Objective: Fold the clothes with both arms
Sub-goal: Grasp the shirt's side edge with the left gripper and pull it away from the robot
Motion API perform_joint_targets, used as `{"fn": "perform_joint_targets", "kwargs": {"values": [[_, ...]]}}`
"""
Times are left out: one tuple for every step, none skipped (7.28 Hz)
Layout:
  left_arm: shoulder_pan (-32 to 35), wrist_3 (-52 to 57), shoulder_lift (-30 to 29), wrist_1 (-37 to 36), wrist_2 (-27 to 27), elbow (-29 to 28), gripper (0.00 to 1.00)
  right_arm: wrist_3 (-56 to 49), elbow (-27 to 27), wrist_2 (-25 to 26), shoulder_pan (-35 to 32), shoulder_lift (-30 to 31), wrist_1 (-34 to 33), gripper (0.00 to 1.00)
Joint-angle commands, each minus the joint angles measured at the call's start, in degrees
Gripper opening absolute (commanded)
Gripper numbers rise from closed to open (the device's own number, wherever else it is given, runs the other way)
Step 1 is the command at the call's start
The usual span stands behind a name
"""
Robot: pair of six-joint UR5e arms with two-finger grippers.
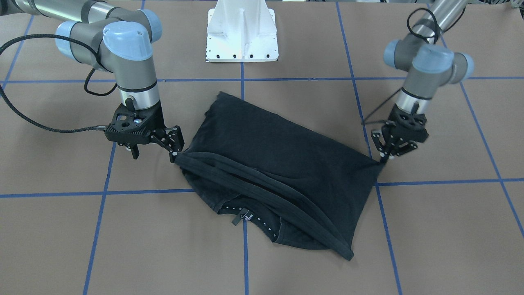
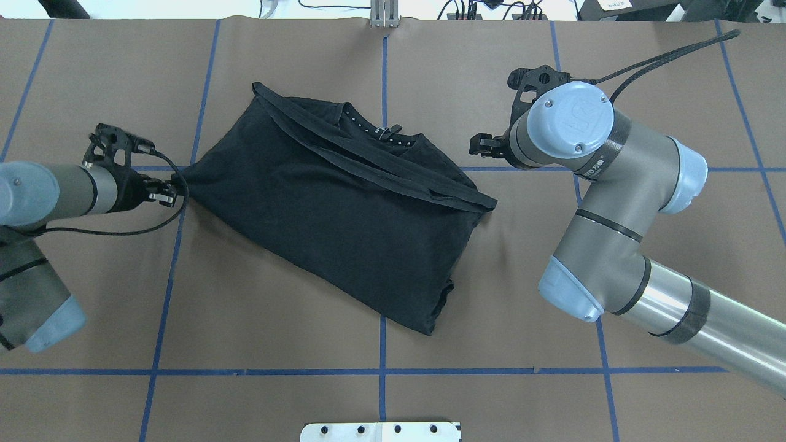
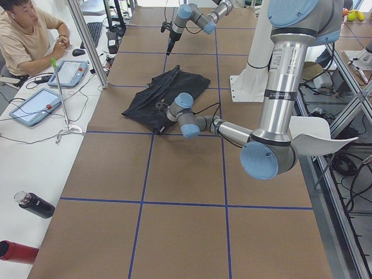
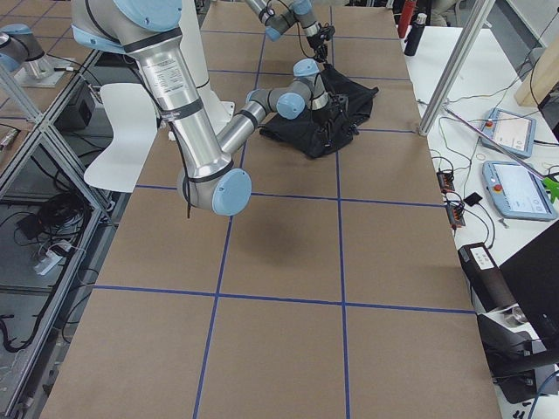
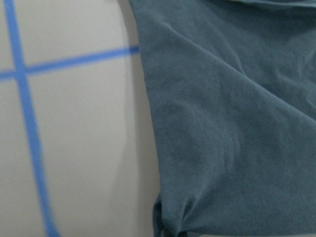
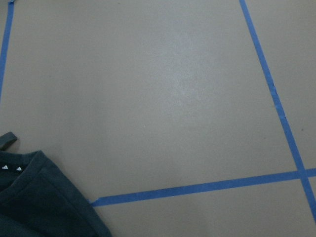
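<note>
The black T-shirt (image 1: 278, 164) lies folded in the middle of the table, also in the overhead view (image 2: 331, 209). Its collar with a small tag (image 1: 245, 216) faces away from the robot, and a folded band runs across it. My left gripper (image 1: 384, 157) is shut on the shirt's side corner, which is pulled to a point (image 2: 182, 182). The left wrist view shows the cloth (image 5: 227, 123) close up, bunched at the bottom. My right gripper (image 1: 175, 143) hovers just off the opposite corner (image 2: 491, 202), with its fingers spread and nothing in them. The right wrist view shows mostly bare table, with the collar and a corner of the shirt at lower left.
The white pedestal base (image 1: 241, 37) stands at the robot's side of the table. Blue tape lines (image 2: 381, 371) grid the brown surface. An operator (image 3: 23, 35) sits beside the table with tablets (image 3: 35, 104). Bottles (image 3: 35, 204) lie along that edge.
</note>
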State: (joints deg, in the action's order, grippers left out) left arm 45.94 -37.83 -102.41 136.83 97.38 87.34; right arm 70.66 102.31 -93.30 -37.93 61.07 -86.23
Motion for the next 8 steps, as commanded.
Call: {"fn": "perform_joint_targets", "kwargs": {"values": [[7.12, 5.47, -15.21, 2.64, -0.08, -20.79, 0.00, 0.62, 0.34, 0.04, 0.76, -0.25, -0.08, 1.00], [8.54, 5.49, -21.54, 4.66, -0.17, -29.33, 0.00, 0.88, 0.34, 0.04, 0.84, -0.34, 0.01, 1.00], [9.33, 5.57, -26.91, 4.59, -0.26, -35.07, 0.00, 0.88, 0.34, 0.04, 0.93, -0.42, 0.01, 1.00], [9.69, 5.58, -27.93, 4.59, 0.00, -36.26, 0.00, 0.89, 0.34, 0.04, 1.02, -0.60, 0.01, 1.00], [9.78, 5.58, -27.76, 4.76, 0.18, -36.19, 0.06, 0.89, 0.26, 0.04, 1.19, -0.60, 0.01, 1.00], [10.30, 7.92, -26.19, 5.11, 0.35, -33.66, 0.99, 0.97, 0.08, 0.04, 1.37, -0.77, 0.10, 1.00], [12.22, 9.43, -23.83, 4.94, 4.70, -29.29, 1.00, 1.76, -1.23, 0.04, 1.98, -2.08, 1.66, 1.00], [13.20, 9.53, -21.72, 5.29, 9.01, -27.33, 1.00, 5.94, -4.55, 0.13, 2.77, -5.14, 3.59, 1.00]]}}
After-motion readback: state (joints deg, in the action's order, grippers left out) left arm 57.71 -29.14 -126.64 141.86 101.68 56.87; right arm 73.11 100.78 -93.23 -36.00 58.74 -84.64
